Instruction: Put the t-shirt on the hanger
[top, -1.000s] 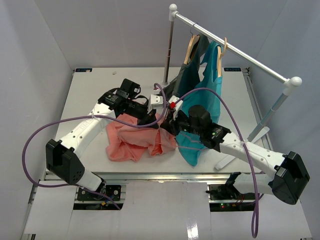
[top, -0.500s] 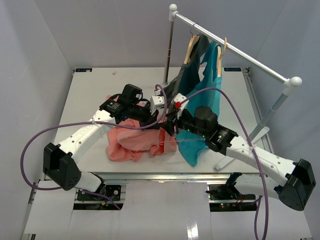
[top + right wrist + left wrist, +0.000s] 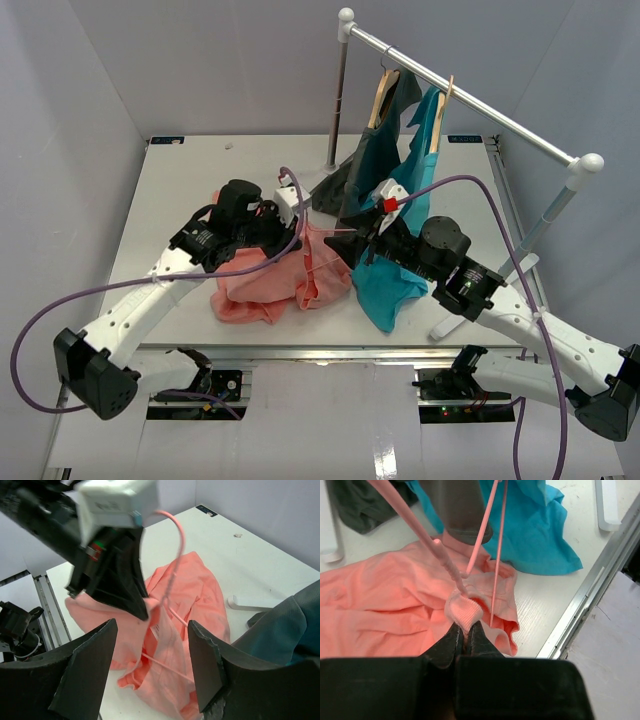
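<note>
My left gripper (image 3: 466, 631) is clamped on the ribbed collar of the t-shirt (image 3: 385, 605), low in the frame centre. From there the hanger (image 3: 435, 542) slants away to the upper left — the right gripper (image 3: 152, 627), wide and empty, faces it from beyond.

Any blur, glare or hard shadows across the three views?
Top external: even light, a small glare at the bottom edge, only soft shadow beside the t-shirt. Left wrist: the left gripper is dark and soft, the hanger rod near the lens is blurred, cloth sharp. Right wrist: the left gripper is blurred up close, the t-shirt beyond sharper.
</note>
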{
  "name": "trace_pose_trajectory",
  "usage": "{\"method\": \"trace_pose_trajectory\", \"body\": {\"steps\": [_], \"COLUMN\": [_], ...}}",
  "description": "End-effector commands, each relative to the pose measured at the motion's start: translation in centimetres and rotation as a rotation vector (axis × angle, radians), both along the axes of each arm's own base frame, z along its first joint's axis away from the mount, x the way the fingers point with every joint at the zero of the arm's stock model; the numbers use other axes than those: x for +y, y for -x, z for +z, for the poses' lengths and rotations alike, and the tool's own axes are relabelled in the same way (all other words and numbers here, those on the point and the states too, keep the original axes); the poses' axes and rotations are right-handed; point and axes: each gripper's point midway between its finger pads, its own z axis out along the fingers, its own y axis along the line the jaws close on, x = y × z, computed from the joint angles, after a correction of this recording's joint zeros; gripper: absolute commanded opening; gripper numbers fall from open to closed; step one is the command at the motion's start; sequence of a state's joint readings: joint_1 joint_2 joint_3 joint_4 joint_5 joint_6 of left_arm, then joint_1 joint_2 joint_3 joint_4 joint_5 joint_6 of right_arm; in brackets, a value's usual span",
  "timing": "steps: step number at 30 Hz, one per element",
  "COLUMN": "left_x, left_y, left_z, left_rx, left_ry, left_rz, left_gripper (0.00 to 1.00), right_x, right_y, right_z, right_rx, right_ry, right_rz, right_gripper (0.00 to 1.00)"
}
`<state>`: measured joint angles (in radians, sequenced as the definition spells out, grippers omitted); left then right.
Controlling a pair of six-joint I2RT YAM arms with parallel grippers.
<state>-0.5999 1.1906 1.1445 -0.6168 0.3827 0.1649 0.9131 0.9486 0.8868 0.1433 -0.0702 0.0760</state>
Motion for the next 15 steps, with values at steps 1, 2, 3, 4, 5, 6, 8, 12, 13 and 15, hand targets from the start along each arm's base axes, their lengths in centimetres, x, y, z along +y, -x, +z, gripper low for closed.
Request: {"method": "trace_pose_trajectory", "body": {"steps": [1, 2, 3, 4, 5, 6, 8, 12, 13, 15], "left_x": [2.3, 2.7, 3.2, 3.6, 3.9, 4.3, 5.2, 6.4, 6.7, 7.1], "left_y": [0.5, 0.6, 0.7, 1.0, 1.2, 1.2, 1.1, 1.2, 1.2, 1.2], "left_z": [2.0, 2.1, 2.1, 2.3, 2.5, 2.7, 3.2, 4.4, 4.7, 5.0], "left_rx": [-0.066, -0.076, -0.085, -0.086, -0.091, -0.098, -0.116, -0.113, -0.114, -0.118], "left_ry": [0.027, 0.026, 0.026, 0.036, 0.044, 0.050, 0.060, 0.106, 0.116, 0.126], "left_rz": [0.121, 0.140, 0.163, 0.178, 0.195, 0.222, 0.283, 0.383, 0.407, 0.435], "left_gripper": [0.00, 0.00, 0.00, 0.00, 0.00, 0.00, 0.00, 0.00, 0.00, 0.00], "right_x": [-0.2, -0.1, -0.1, 0.1, 0.3, 0.5, 1.0, 2.1, 2.6, 3.3], "right_y": [-0.6, -0.7, -0.8, -0.7, -0.7, -0.8, -0.9, -1.1, -1.1, -1.1], "right_z": [0.5, 0.3, 0.2, 0.2, -0.1, -0.4, -0.9, -1.5, -1.8, -2.3], "right_rx": [0.016, 0.022, 0.028, 0.032, 0.040, 0.047, 0.058, 0.082, 0.089, 0.099], "right_ry": [-0.026, -0.021, -0.019, -0.024, -0.022, -0.022, -0.023, -0.023, -0.020, -0.009], "right_rz": [-0.044, -0.045, -0.048, -0.043, -0.039, -0.033, -0.022, -0.002, 0.004, 0.010], "right_gripper": [0.65, 0.65, 0.65, 0.65, 0.65, 0.65, 0.65, 0.64, 0.64, 0.64]}}
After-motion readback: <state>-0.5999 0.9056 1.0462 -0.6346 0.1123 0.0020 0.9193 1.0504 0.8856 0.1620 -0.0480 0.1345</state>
